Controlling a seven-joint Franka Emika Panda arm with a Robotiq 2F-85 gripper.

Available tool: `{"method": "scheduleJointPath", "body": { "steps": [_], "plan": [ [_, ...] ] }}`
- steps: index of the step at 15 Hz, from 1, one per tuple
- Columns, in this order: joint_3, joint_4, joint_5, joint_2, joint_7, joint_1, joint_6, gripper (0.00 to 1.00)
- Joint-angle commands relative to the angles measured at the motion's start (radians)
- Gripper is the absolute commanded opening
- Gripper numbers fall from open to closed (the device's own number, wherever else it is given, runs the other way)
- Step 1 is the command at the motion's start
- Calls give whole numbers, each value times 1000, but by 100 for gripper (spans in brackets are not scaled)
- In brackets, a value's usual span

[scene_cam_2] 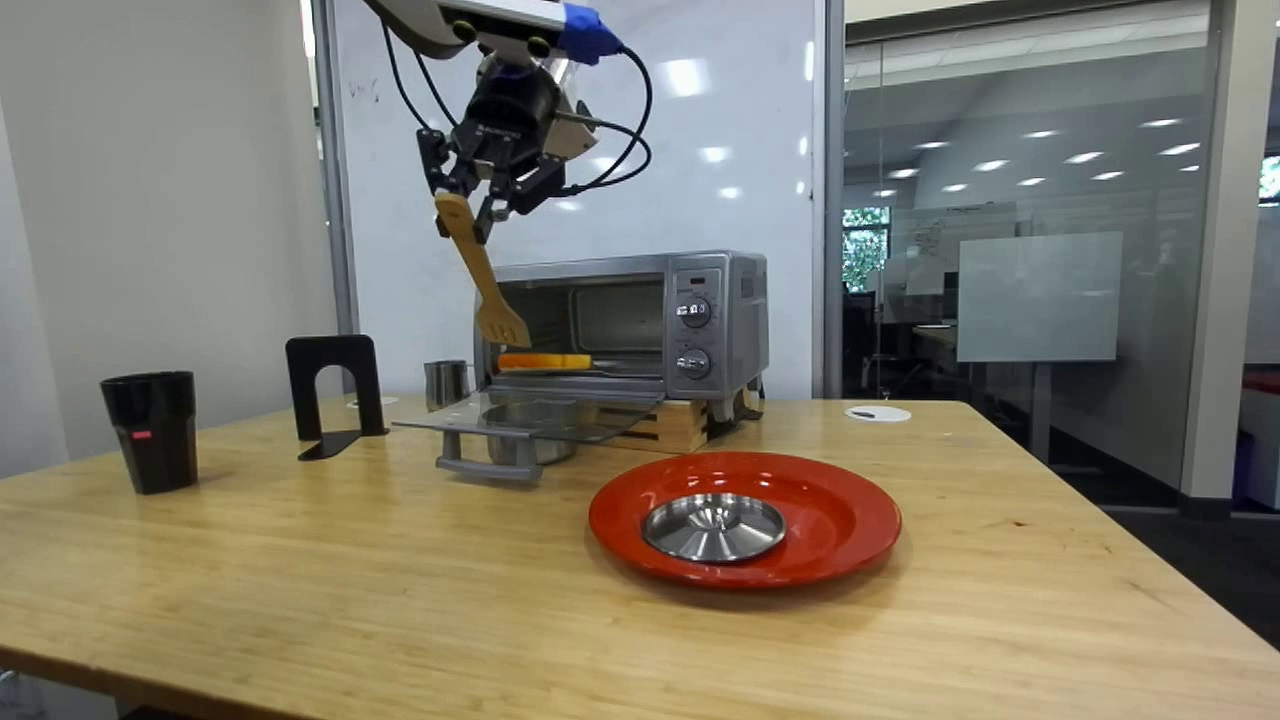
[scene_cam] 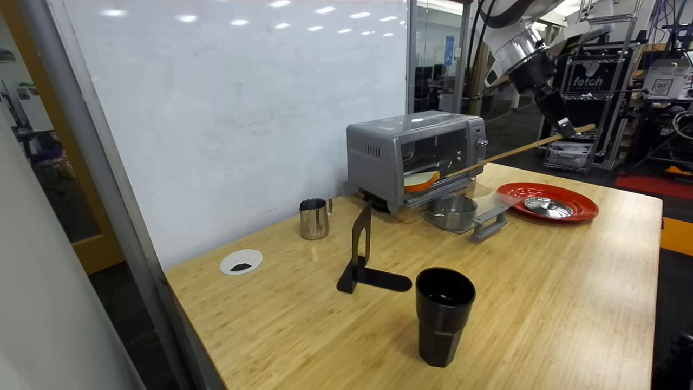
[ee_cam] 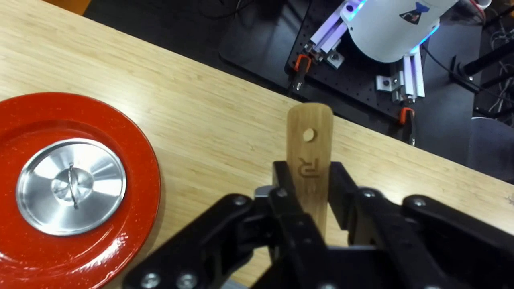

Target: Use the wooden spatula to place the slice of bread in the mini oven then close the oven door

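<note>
Plate [scene_cam_2: 845, 520], red, lies nearest on the desk [scene_cam_2: 400, 590] in an exterior view, a steel lid [scene_cam_2: 714, 528] upon it. Beyond, the pincer [scene_cam_2: 462, 219] grasps the wooden spatula [scene_cam_2: 479, 268] by the handle, blade slanting down. The oven door [scene_cam_2: 465, 418] hangs lowered, and farther in, the slice of bread [scene_cam_2: 545, 361] lies in the mouth of the mini oven [scene_cam_2: 697, 340].

Ext. view: high, angled down across worktop [scene_cam: 530, 303]. Ext. view: low, over its near edge, facing oven [scene_cam_2: 685, 335]. Wrist cam: close, downward. All 3 share plate [ee_cam: 138, 172].
</note>
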Motion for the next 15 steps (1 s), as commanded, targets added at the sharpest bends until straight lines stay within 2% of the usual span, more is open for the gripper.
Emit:
{"method": "scheduleJointPath", "body": {
  "steps": [1, 4, 7, 10, 15],
  "plan": [
    [1, -243, -36, -154, -40, -10, 104, 7],
    [-10, -387, -55, -245, -50, -3, 171, 7],
    [-21, -530, -83, -343, -70, 2, 286, 7],
    [-34, -690, -115, -441, -89, 12, 467, 7],
    [-52, -907, -137, -533, -103, 35, 723, 7]
  ]
}}
